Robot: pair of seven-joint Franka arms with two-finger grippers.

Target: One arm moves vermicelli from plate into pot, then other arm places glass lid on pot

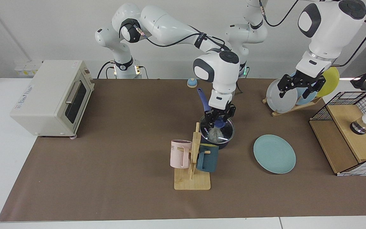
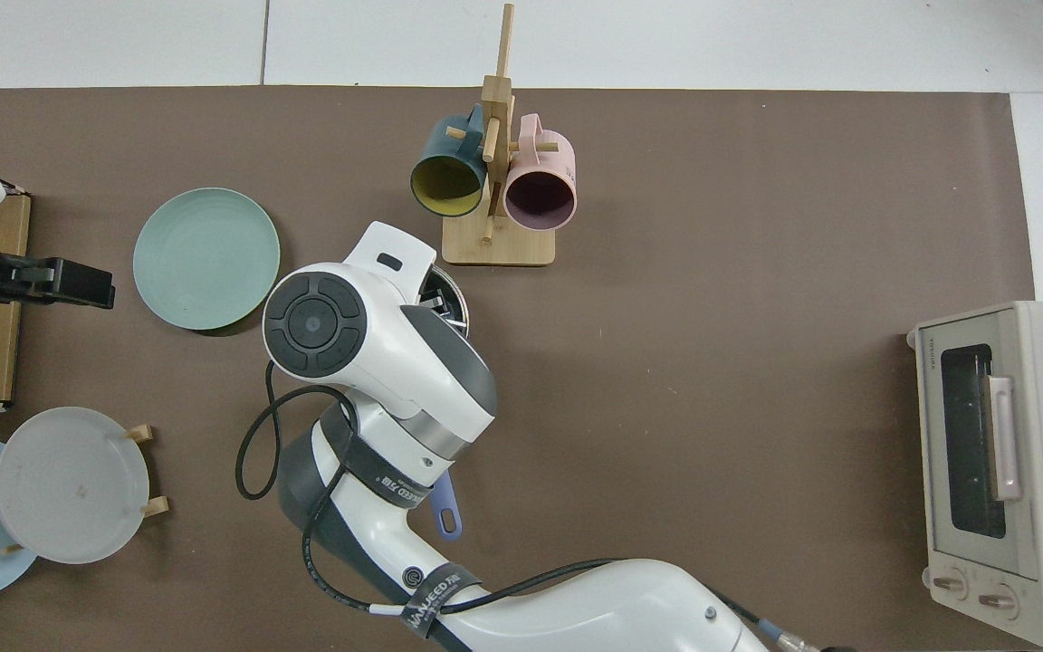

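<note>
I'm seeing the clear round lid lying on the black pot, wispy whitish vermicelli showing through, my right gripper clamping its blue knob. At three o'clock the smooth teal plate is lying bare; my left gripper is waiting, spread, above the rack.

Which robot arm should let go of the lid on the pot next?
The right. Its gripper is at the lid knob, over the pot. The left gripper waits up by the plate rack.
</note>
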